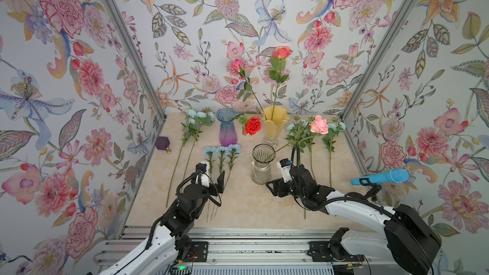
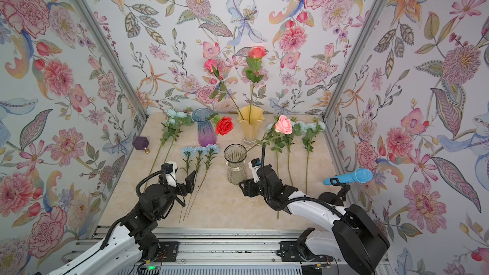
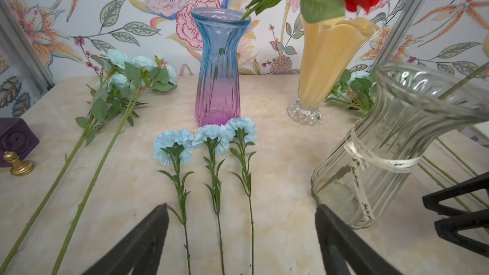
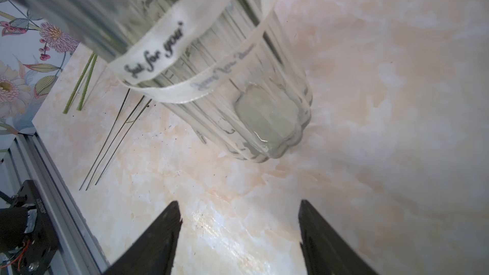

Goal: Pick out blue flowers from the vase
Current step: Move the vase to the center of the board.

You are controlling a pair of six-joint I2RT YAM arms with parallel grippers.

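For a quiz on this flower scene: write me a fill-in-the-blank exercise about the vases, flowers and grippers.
The blue-and-purple vase holds one ____ rose.
The yellow vase holds ____ roses.
The ____ single-headed blue flowers lie on the table before the blue-and-purple vase.
Both the left gripper and the right gripper are ____.
Missing words: red; two; three; open.

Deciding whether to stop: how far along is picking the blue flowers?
Done: nothing yet; blue carnations and blue sprays lie on the table; blue-purple vase, yellow vase and clear vase show only roses. In hand: nothing; left tool and right tool open, empty. Left: all the blue flowers.
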